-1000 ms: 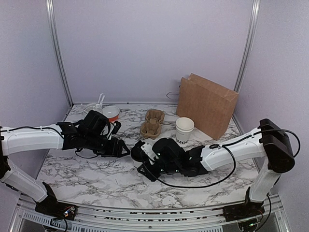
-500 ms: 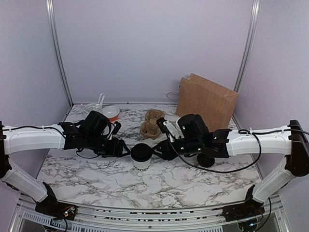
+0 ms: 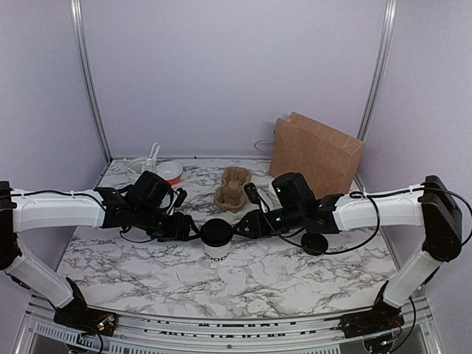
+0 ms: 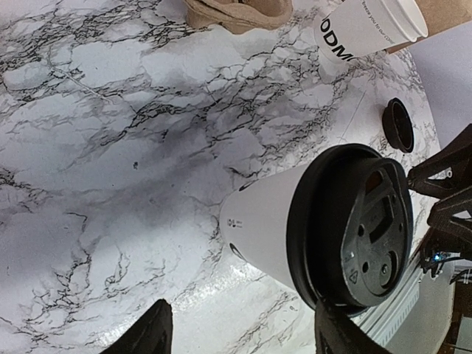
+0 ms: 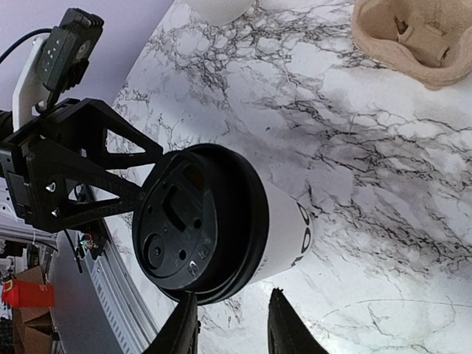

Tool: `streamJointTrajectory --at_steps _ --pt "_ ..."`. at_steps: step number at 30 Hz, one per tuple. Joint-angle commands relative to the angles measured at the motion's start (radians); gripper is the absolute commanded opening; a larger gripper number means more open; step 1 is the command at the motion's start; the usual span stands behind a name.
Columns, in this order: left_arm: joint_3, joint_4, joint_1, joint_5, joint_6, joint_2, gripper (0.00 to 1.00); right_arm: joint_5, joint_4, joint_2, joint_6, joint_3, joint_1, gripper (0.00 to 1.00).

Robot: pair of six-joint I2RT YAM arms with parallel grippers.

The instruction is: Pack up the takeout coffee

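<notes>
The takeout coffee (image 3: 216,237), a white cup with black lettering and a black lid, stands upright mid-table. It fills the left wrist view (image 4: 284,225) and the right wrist view (image 5: 284,236). My left gripper (image 3: 189,228) is open just left of it, its fingers (image 4: 144,333) short of the cup and not touching. My right gripper (image 3: 240,227) is open just right of it, its fingers (image 5: 286,328) also short of the cup. The two grippers face each other across the cup.
A brown paper bag (image 3: 317,158) stands at the back right. A cardboard cup carrier (image 3: 234,187) lies behind the cup. A lidless white cup (image 4: 369,26) stands behind my right arm. A loose black lid (image 3: 315,244) lies to the right. A red bowl (image 3: 169,172) sits back left.
My right arm has lifted off the coffee and drawn back to the right, leaving the lidded cup standing free. My left gripper has edged slightly toward the cup.
</notes>
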Motion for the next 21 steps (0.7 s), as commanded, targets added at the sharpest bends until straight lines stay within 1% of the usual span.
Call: streamJointTrajectory --at_steps 1,2,5,18,21 --pt "0.029 0.021 0.006 0.013 -0.003 0.019 0.66 -0.03 0.05 0.012 0.045 0.01 -0.006 0.31" --pt "0.03 0.021 0.006 0.015 -0.001 0.021 0.66 -0.031 0.053 0.012 0.049 0.008 -0.036 0.31" --pt "0.031 0.021 0.006 0.017 -0.001 0.028 0.66 -0.031 0.06 0.014 0.061 0.0 -0.051 0.31" --pt "0.047 0.02 0.006 0.023 -0.006 -0.009 0.66 -0.053 0.082 0.049 0.08 0.011 -0.055 0.31" --pt "0.046 0.02 0.006 0.024 -0.005 0.003 0.66 -0.055 0.084 0.051 0.082 0.011 -0.055 0.31"
